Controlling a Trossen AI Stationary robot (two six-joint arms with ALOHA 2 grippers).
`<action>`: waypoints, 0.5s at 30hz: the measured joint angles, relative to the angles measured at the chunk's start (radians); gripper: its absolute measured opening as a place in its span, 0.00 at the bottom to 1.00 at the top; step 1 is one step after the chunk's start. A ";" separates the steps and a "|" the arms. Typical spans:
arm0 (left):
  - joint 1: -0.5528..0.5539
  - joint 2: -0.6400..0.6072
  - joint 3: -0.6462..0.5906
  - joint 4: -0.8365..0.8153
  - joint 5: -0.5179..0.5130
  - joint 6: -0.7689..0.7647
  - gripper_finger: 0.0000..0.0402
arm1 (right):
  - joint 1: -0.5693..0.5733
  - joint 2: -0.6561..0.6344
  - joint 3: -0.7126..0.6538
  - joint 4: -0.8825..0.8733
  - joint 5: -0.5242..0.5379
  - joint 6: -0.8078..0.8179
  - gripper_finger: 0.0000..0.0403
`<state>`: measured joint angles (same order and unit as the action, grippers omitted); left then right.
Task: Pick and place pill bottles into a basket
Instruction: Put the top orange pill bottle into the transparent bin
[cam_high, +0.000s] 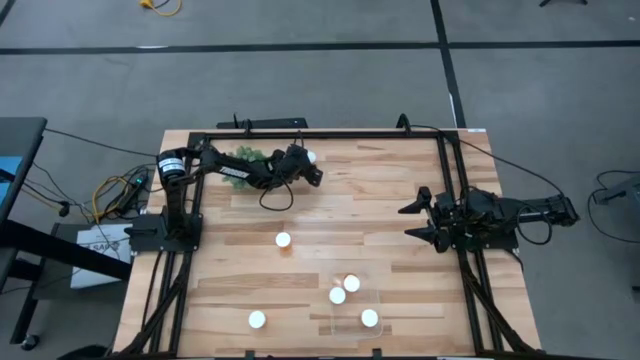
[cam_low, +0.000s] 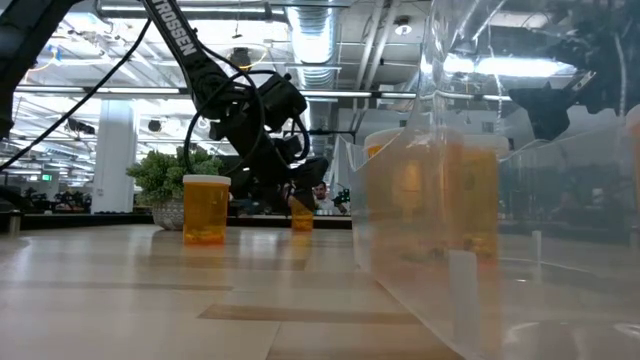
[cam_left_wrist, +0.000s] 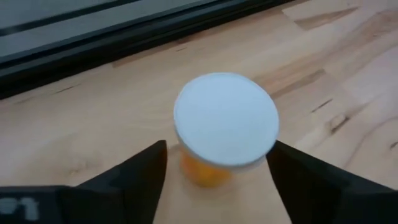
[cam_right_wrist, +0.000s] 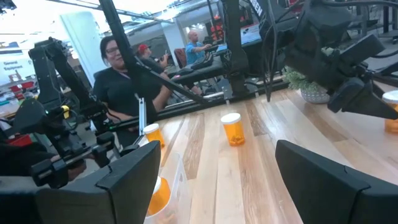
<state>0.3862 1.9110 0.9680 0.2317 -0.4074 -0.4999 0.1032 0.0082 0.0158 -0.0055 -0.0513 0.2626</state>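
Observation:
An orange pill bottle with a white cap (cam_left_wrist: 225, 118) stands upright on the wooden table near its far edge (cam_high: 312, 156), beside the green plant (cam_high: 248, 155). My left gripper (cam_left_wrist: 217, 147) is open, one finger on each side of this bottle; I see no touch. Another bottle (cam_high: 283, 240) stands mid-table and one (cam_high: 258, 320) near the front edge. The clear basket (cam_high: 322, 322) at the front holds three bottles (cam_high: 351, 284). My right gripper (cam_high: 418, 220) waits open at the table's right side.
A black metal frame (cam_high: 330, 133) runs along the table's far edge and down both sides. In the low view the basket's clear wall (cam_low: 430, 230) stands close to the camera. People show beyond the table in the right wrist view (cam_right_wrist: 118, 74).

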 joint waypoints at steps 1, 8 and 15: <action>0.000 0.000 0.000 0.000 -0.002 -0.001 0.68 | 0.000 0.000 0.000 0.000 0.000 0.000 0.77; 0.004 0.000 0.000 0.007 -0.051 -0.005 0.74 | 0.000 0.000 0.000 0.000 0.000 0.000 0.77; 0.009 0.007 0.001 0.071 -0.031 -0.005 0.74 | 0.000 0.000 0.000 0.000 0.000 0.000 0.77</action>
<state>0.3954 1.9179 0.9688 0.3024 -0.4386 -0.5048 0.1032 0.0080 0.0158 -0.0055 -0.0515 0.2624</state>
